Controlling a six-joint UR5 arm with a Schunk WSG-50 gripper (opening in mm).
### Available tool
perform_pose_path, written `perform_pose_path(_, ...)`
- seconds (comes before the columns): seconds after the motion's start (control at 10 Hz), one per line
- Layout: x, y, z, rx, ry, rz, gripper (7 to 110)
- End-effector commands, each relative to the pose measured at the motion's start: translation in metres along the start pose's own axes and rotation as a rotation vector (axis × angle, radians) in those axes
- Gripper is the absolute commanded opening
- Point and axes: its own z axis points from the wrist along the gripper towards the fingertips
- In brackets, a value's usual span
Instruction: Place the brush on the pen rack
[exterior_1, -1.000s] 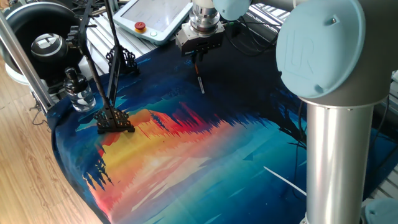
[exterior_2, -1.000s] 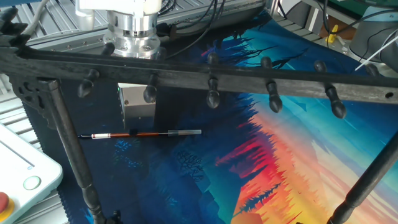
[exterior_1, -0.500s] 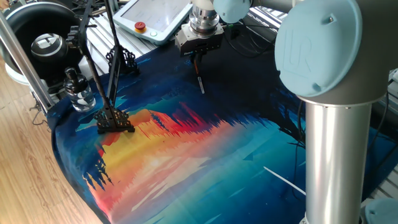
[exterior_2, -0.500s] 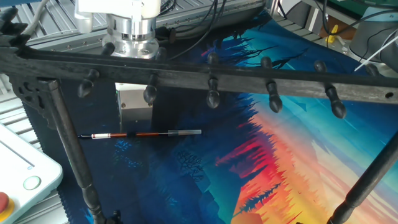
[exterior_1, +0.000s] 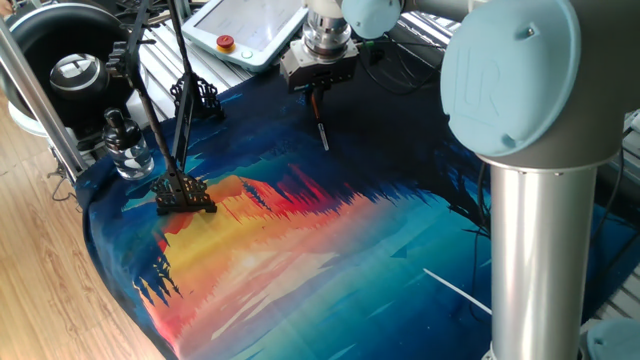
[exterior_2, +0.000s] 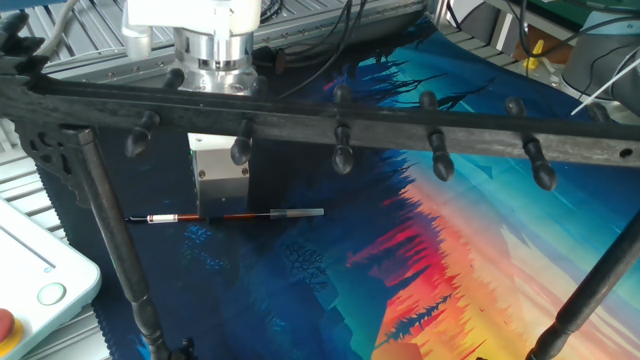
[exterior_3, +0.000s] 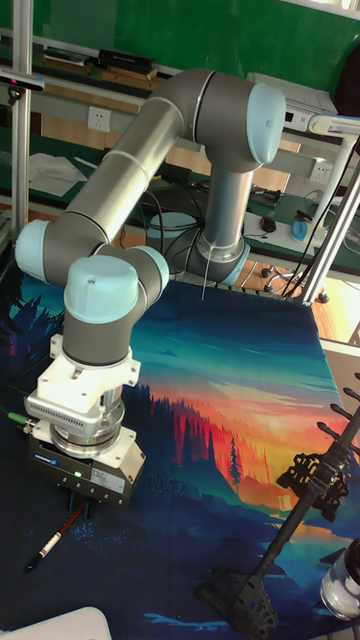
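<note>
The brush (exterior_2: 275, 213), a thin reddish-brown stick with a pale tip, lies flat on the dark far part of the painted mat; it also shows as brush (exterior_1: 323, 134) and brush (exterior_3: 48, 547). My gripper (exterior_2: 222, 203) is right over its middle, its black fingers low at the shaft, and it looks open. Seen from the other side, the gripper (exterior_1: 318, 96) covers the brush's far end. The pen rack (exterior_1: 184, 193) stands at the mat's left edge, well apart from the brush. Its black crossbar, the pen rack (exterior_2: 340, 124), crosses the foreground.
A clear glass bottle (exterior_1: 126, 148) with a black cap stands beside the rack. A white pendant (exterior_1: 250, 25) lies past the mat's far edge. A long white strip sticks out over the mat from the arm's base.
The gripper has barely moved. The brush has not moved.
</note>
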Motion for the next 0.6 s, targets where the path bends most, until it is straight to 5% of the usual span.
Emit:
perform_pose_path(0.0,0.0075,-0.0004,-0.0004,-0.002,0.011,0.009,22)
perform_pose_path(0.5,0.007,-0.0035,0.0007,0.006,0.009,0.023,22)
